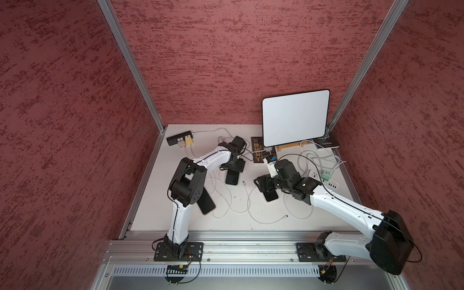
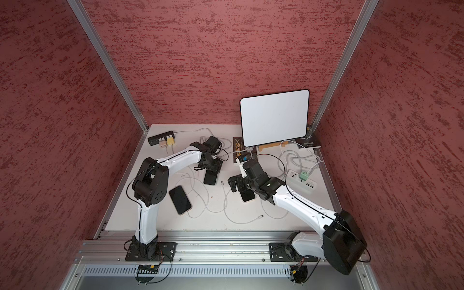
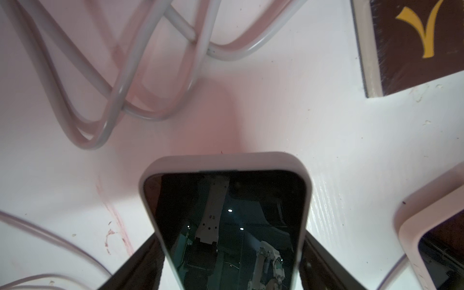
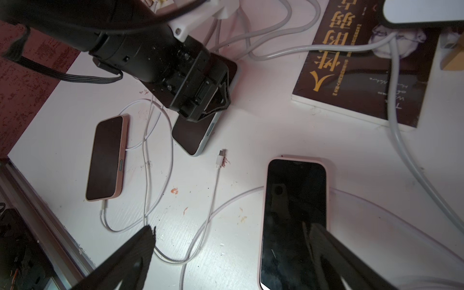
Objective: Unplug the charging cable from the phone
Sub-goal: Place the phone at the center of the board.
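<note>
Near edge of the table [image 2: 213,226], right of centre: a free cable end [image 2: 261,216], lying well apart from every phone.

Near left: left phone [image 2: 180,199], pink case, flat, screen up. White cable [image 4: 103,213] is plugged into its near end. It's well apart from both end effectors, and the left arm's elbow is just beside it.

Further in, right: right phone [image 4: 293,213], pink case, flat, screen up. Right end effector [image 4: 232,228] is over its near end, jaws wide, holding nothing. One finger [image 4: 334,251] overlaps the phone's edge in the wrist view; can't tell if it touches. A white lead passes behind this phone; can't tell if it's plugged in.

Between the right and middle phones: loose plug [image 4: 220,157] on the table, just beside the middle phone's near end, not touching it.

Middle phone [image 4: 193,135], pale case, screen up, on the table. Left end effector [image 3: 231,237] is clamped on its two long edges, over the far half.

Far: book [image 1: 259,150], white board [image 1: 295,117] propped upright, black power strip [image 1: 179,138] far left, white power strip [image 1: 331,185] right.
</note>
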`<state>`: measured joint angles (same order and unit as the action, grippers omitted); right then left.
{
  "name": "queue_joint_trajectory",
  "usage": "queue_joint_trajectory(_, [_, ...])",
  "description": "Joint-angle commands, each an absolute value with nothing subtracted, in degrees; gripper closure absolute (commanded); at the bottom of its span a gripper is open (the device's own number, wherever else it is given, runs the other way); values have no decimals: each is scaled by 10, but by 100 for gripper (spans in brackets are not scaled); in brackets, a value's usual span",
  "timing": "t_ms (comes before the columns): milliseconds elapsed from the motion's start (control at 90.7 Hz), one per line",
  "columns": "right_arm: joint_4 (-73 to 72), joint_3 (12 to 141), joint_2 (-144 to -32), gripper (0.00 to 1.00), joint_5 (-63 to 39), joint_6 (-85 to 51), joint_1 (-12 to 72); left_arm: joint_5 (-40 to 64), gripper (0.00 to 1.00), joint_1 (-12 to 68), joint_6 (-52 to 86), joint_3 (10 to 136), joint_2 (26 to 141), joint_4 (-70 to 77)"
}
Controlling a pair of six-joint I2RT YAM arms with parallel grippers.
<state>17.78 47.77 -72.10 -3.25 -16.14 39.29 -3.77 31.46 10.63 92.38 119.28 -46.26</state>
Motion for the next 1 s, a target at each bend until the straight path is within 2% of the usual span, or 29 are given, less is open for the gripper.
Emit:
queue_joint_trajectory(0, [167, 468, -702, 1, -14, -166, 397, -43, 65, 319, 101, 940, 1209, -465])
queue_joint_trajectory(375, [165, 457, -685, 1, -9, -165, 397, -50, 54, 324, 104, 941, 1226, -469])
queue_joint_trajectory(782, [167, 459, -681, 1, -15, -158, 397, -75, 8, 332, 112, 930, 1219, -469])
queue_joint_trajectory(904, [168, 459, -682, 1, -17, -153, 397, -89, 0, 332, 123, 920, 1202, -461])
queue_joint_trajectory(992, [172, 464, -685, 1, -20, -150, 397, -99, 0, 332, 135, 909, 1183, -456])
